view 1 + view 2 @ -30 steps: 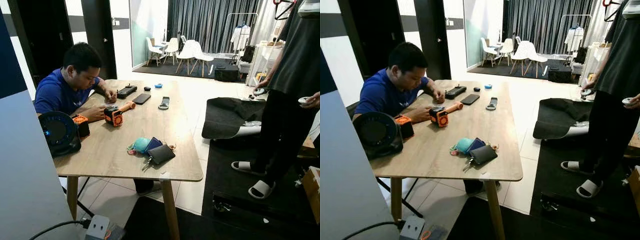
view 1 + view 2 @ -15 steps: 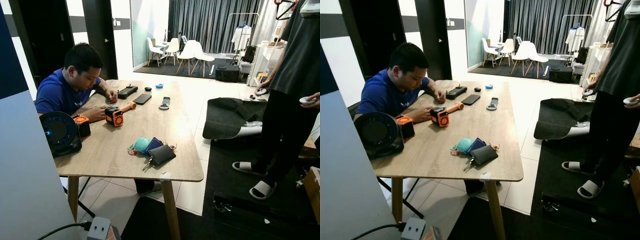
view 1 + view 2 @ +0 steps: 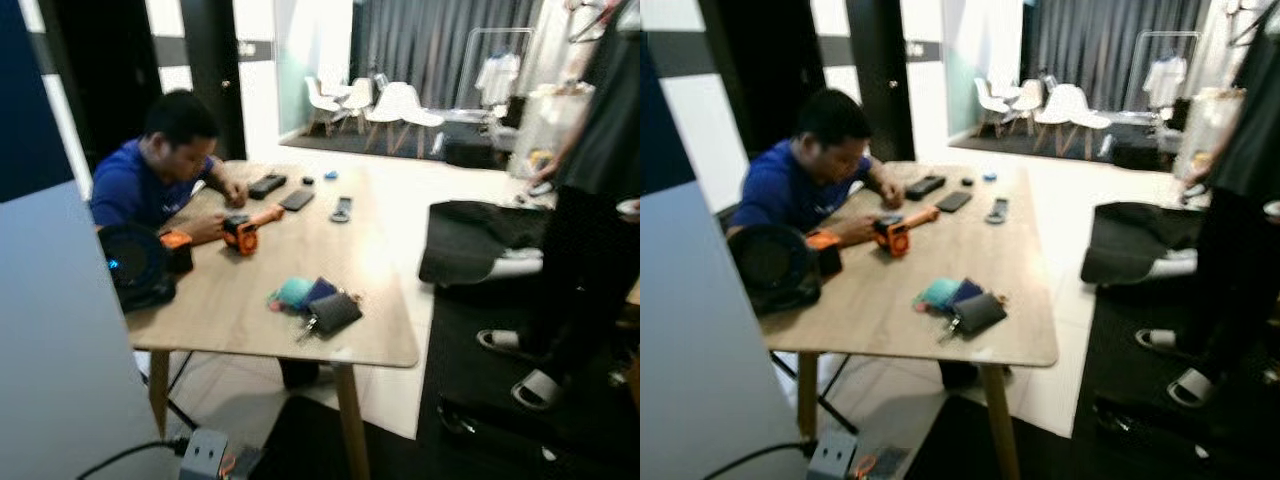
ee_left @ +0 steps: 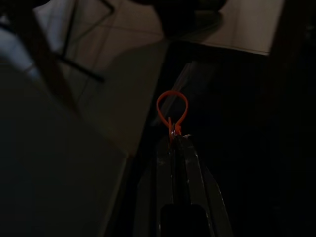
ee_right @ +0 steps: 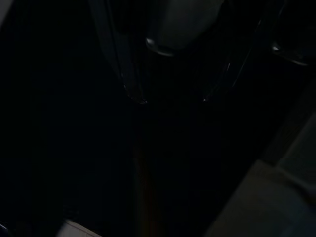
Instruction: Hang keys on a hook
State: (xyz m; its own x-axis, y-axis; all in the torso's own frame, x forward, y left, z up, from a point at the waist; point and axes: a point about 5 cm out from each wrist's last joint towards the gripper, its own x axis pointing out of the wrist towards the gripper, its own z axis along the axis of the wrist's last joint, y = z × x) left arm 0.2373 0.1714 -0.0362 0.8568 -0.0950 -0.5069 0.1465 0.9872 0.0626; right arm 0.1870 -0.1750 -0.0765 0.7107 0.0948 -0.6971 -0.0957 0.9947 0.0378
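A bunch of keys [image 3: 312,322] lies near the front edge of the wooden table [image 3: 230,300], among a teal pouch [image 3: 291,292] and a dark wallet [image 3: 337,312]. My left gripper [image 4: 173,140] hangs low over the dark floor, its fingers shut on a small orange loop [image 4: 158,104] that sticks out past the tips. The right wrist view is nearly black, with little more than faint glints to make out. No hook can be made out in these blurred views.
A person in a blue shirt [image 3: 150,185] sits at the table's left side by an orange tool [image 3: 243,231] and a black fan [image 3: 138,266]. Another person [image 3: 590,200] stands at right on a black mat [image 3: 560,420]. The pale box with a cable is part of my left arm.
The whole picture has shifted slightly right and down and turned blurry, so the camera is moving. The things on the table lie as before.
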